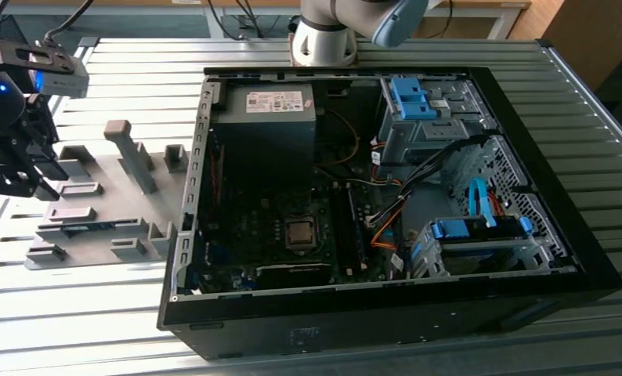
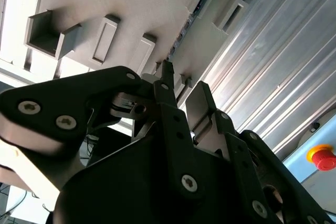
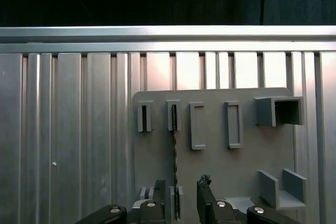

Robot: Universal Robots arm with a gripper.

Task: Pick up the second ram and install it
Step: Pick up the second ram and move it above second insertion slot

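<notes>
Spread apart and holding nothing, my jaws hang over the second ram (image 3: 174, 145), whose edge runs between the two fingers (image 3: 205, 198) in the first wrist view. It stands on edge in a slot of the grey fixture plate (image 3: 220, 169), on the ribbed table (image 3: 68, 129) beside the open computer case (image 1: 395, 329). Closing off-centre could, I judge, tilt it, jam it or let it slip.

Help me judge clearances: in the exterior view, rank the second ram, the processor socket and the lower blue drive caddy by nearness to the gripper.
From the gripper:
1. The second ram, in the grey fixture by the open jaws.
2. The processor socket, in the middle of the case.
3. The lower blue drive caddy, at the exterior view's right.
</notes>
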